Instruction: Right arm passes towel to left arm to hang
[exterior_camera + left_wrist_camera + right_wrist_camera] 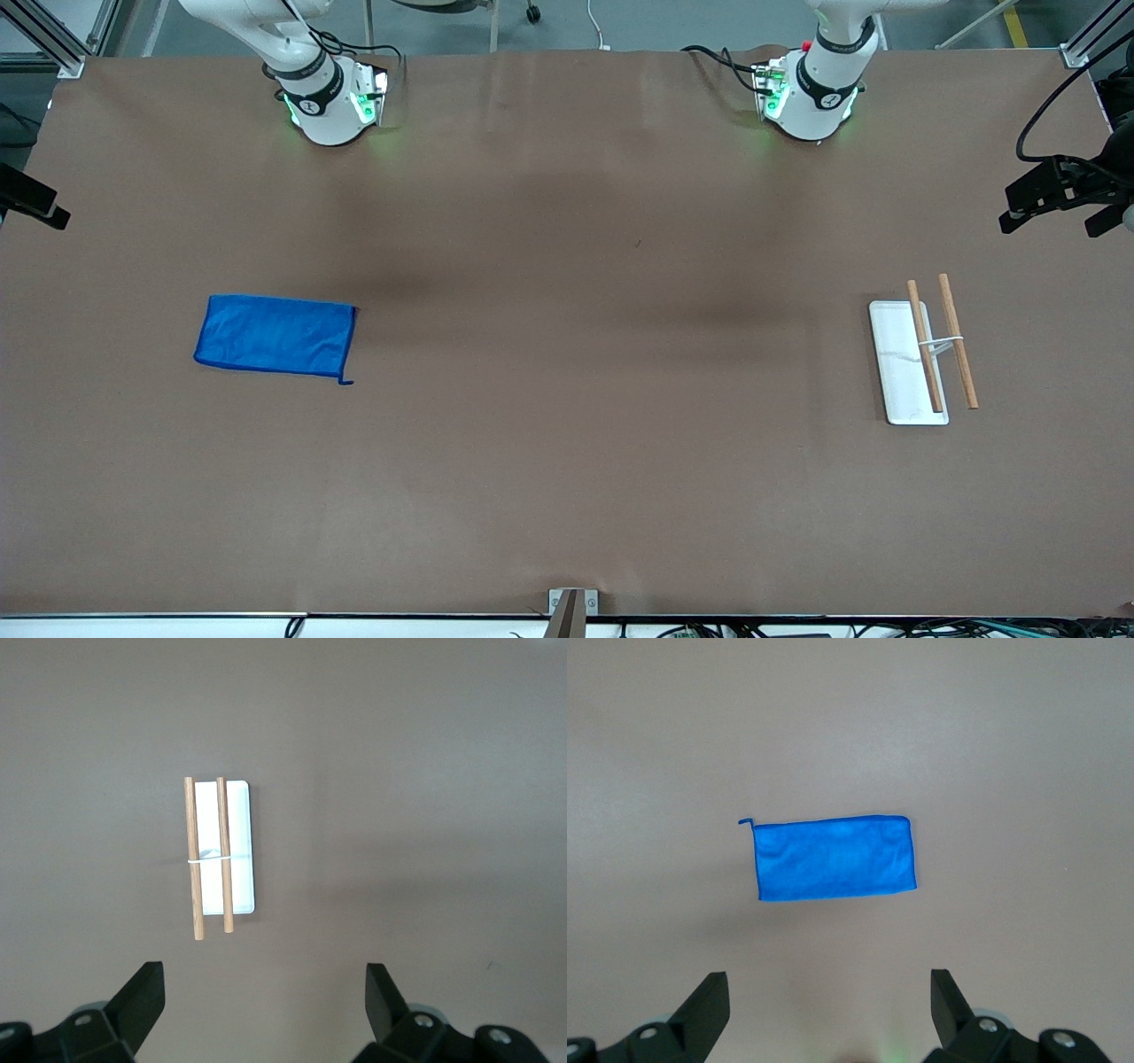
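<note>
The blue towel [275, 337] lies flat on the brown table toward the right arm's end, its small loop at one corner. It also shows in the right wrist view [833, 858]. My right gripper [829, 975] hangs open and empty high over the table, apart from the towel. My left gripper [264, 967] is open and empty high over the table near the rack. Both grippers show in the front view, at its side edges; the right arm's base [323, 97] and the left arm's base [815, 89] do too.
A rack [921, 354] with a white base and two wooden rods stands toward the left arm's end; it shows in the left wrist view [221, 855]. The black things at the table's ends are my grippers.
</note>
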`<state>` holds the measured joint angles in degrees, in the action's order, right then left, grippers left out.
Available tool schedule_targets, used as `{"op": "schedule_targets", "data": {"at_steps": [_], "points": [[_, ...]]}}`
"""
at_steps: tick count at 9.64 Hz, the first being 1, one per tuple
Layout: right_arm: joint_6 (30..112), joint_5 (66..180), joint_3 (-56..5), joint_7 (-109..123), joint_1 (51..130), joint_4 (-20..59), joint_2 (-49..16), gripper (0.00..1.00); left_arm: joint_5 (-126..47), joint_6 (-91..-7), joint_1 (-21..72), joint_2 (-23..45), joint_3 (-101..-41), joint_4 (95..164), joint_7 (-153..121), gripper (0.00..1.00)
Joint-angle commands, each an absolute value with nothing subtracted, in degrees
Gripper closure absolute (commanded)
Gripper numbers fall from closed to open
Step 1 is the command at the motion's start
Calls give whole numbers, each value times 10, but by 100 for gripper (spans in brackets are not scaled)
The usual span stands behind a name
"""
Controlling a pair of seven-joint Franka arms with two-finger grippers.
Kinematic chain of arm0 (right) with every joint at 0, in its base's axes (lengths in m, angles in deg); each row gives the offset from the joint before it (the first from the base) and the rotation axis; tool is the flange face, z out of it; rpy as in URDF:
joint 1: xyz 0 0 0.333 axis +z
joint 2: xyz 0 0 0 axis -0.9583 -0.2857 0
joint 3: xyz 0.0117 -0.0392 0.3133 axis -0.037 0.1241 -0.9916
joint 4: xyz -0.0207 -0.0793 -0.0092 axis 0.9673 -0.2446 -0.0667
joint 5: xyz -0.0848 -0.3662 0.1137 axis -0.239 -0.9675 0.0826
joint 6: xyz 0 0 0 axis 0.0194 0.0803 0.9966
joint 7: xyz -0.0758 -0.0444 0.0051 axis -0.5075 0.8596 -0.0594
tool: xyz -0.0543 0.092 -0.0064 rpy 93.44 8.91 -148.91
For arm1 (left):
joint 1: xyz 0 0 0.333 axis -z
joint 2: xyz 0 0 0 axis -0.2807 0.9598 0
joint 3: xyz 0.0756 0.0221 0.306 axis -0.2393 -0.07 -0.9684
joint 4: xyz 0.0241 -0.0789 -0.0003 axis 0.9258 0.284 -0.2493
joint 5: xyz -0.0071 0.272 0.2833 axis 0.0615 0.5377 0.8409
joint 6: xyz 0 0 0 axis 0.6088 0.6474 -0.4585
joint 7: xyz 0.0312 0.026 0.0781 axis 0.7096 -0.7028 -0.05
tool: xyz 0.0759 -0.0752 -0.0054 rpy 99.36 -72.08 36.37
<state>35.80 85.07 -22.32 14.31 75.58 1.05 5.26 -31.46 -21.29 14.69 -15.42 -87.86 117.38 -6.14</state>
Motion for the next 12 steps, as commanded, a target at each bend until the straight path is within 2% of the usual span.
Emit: {"op": "schedule_targets", "data": {"at_steps": [1, 6, 8, 10, 12], "points": [[349, 848, -233, 149, 746, 1, 48, 0, -313, -207, 146, -152, -880, 1187, -57, 0], [349, 847, -233, 143, 754, 4, 46, 0, -310, -208, 145, -151, -880, 1187, -51, 0], [370, 839, -232, 126, 752, 72, 45, 0, -307, -210, 145, -150, -880, 1186, -51, 0], [463, 839, -230, 121, 748, 181, 39, 0, -306, -210, 145, -149, -880, 1185, -51, 0], [658, 839, -228, 86, 738, 332, 27, 0, -303, -210, 146, -146, -880, 1181, -51, 1]]}}
